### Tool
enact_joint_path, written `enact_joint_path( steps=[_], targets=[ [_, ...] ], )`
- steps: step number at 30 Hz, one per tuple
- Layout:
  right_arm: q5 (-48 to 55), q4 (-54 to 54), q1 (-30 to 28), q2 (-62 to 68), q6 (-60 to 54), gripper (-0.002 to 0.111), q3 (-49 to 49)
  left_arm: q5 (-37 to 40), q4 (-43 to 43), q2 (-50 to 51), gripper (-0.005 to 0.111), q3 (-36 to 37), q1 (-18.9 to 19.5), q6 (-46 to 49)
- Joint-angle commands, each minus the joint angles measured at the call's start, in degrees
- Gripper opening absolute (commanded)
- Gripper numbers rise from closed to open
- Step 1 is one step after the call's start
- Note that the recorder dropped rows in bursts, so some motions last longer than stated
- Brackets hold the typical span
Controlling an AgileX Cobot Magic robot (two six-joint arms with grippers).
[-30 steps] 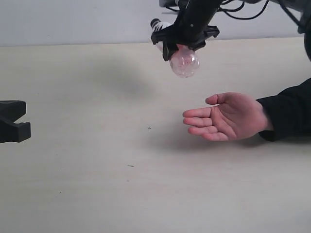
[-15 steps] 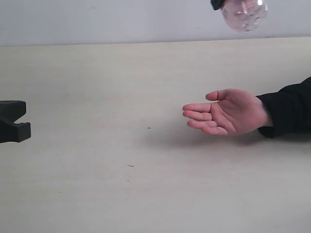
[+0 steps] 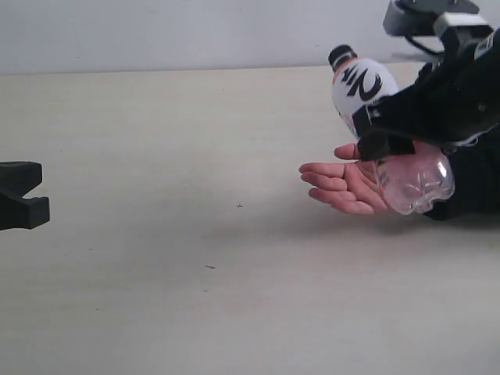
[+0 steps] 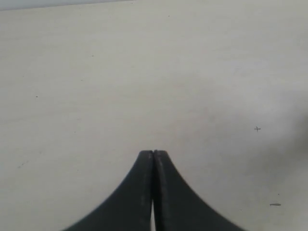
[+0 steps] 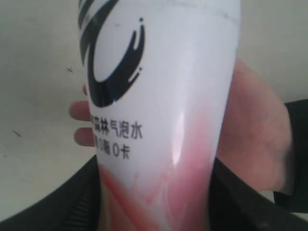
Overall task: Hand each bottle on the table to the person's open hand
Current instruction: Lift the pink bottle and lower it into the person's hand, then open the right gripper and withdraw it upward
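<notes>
Soft, even light, nothing harsh. The table (image 3: 156,297) carries only a faint, smeared shadow beneath the hand (image 3: 344,183). A white glare streak runs down the bottle (image 5: 163,110), which looks slightly soft up close.

On bottle (image 5: 163,96): "气泡水", "0卡".

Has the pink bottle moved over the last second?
Yes. Measured against the dark speck on the table, the bottle has shifted right and lower, and its clear bottom now lies over the palm of the open hand.
</notes>
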Motion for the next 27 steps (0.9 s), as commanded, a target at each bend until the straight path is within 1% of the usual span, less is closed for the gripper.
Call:
enact_joint_path(
  steps=[1,13,16,20,23,24,25,26,27],
  targets=[
    [-5.26,0.44,-0.09,1.45,-2.23,0.000,3.28,-0.48,-0.18,-0.38,0.000,0.21,-0.10,-0.27],
    [-3.93,0.88,-0.09,4.61,-2.60,0.000,3.28,-0.48,-0.18,-0.38,0.000,0.21,-0.10,-0.27],
    [0.51,1.31,-0.09,4.61,-3.37,0.000,3.28,-0.48,-0.18,-0.38,0.000,0.21,-0.10,-0.27],
    [-0.42,1.31,-0.09,4.61,-3.37,0.001,3.30,-0.48,-0.18,-0.38,0.000,0.21,-0.10,-0.27],
    [-0.02,0.89,-0.09,4.61,-3.37,0.012,3.30,-0.48,-0.18,-0.38,0.000,0.21,-0.10,-0.27],
    [-0.02,0.89,-0.09,4.61,-3.37,0.020,3.30,-0.48,-0.18,-0.38,0.000,0.21,-0.10,-0.27],
    [0.12,0.89,-0.09,4.61,-3.37,0.024,3.30,-0.48,-0.18,-0.38,0.000,0.21,-0.10,-0.27],
    [0.47,0.89,-0.09,4.61,-3.37,0.037,3.30,-0.48,-0.18,-0.38,0.000,0.21,-0.10,-0.27],
    [0.47,0.89,-0.09,4.61,-3.37,0.046,3.30,-0.48,-0.18,-0.38,0.000,0.21,-0.10,-0.27]
  ],
)
